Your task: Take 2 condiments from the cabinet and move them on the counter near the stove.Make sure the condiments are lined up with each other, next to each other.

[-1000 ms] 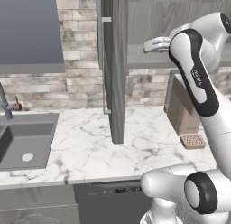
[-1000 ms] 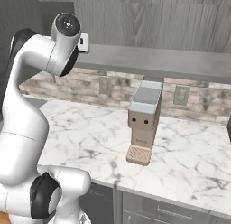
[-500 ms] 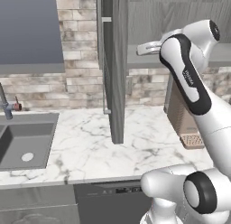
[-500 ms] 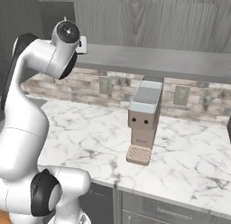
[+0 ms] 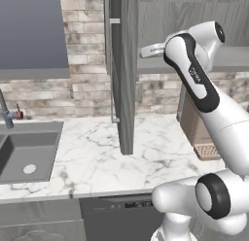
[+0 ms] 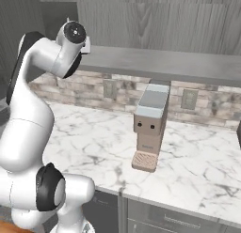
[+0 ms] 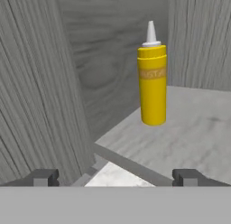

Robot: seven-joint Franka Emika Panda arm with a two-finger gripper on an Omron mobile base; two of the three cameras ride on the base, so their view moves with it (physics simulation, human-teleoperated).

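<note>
Gripper (image 7: 115, 177) was spread wide, empty, at the cabinet (image 7: 40, 83) mouth. Step looked like reaching for the first condiment; next move would call for going in over the shelf edge. Yellow bottle (image 7: 152, 78) stood upright on the shelf ahead, slightly right, well apart.

Yellow bottle (image 7: 152, 87), white nozzle; grey wood-grain cabinet (image 7: 103, 51).

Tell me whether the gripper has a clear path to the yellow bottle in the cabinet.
Probably yes. The gripper is open and faces the yellow bottle, which stands upright and alone on the cabinet shelf; nothing lies between them.
</note>
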